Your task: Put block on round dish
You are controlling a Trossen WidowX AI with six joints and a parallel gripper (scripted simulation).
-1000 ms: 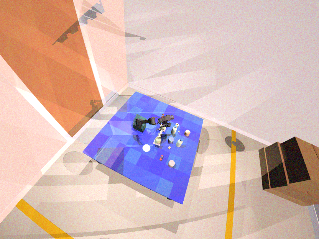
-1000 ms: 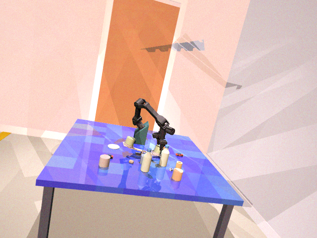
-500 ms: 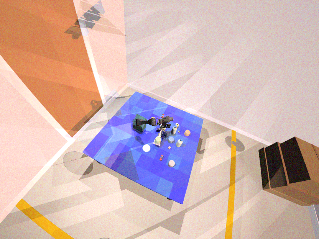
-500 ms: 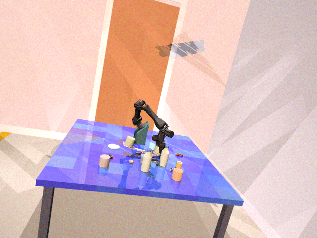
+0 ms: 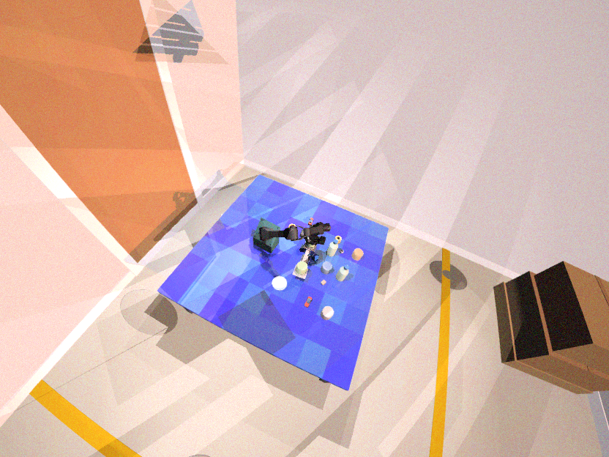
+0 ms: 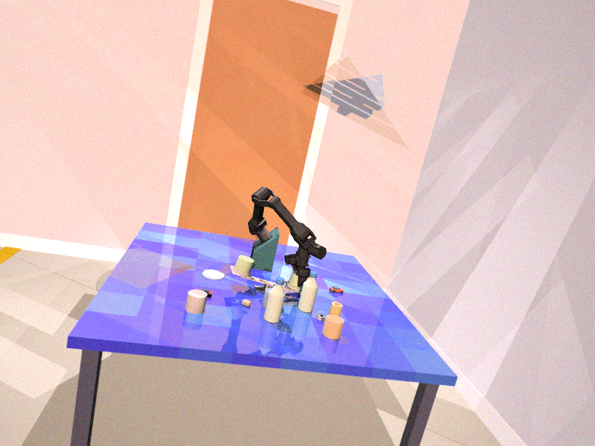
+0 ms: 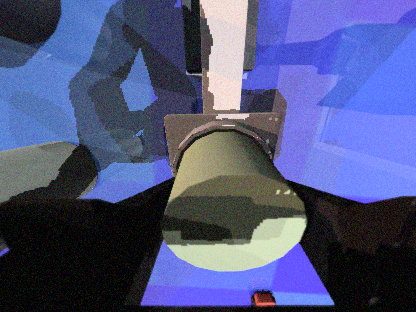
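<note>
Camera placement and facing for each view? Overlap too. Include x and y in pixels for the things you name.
Top: high above, looking steeply down on the table (image 5: 255,314); whole arm (image 5: 280,233) visible.
Exterior: raised, beyond the table edge opposite the arm's base, facing the arm (image 6: 288,216) and door (image 6: 249,119); whole arm visible.
Wrist: on the gripper, looking along the fingers at the gripped cup (image 7: 235,200); only fingers visible.
Top and exterior share table, arm, dish (image 5: 279,283) (image 6: 213,274).
</note>
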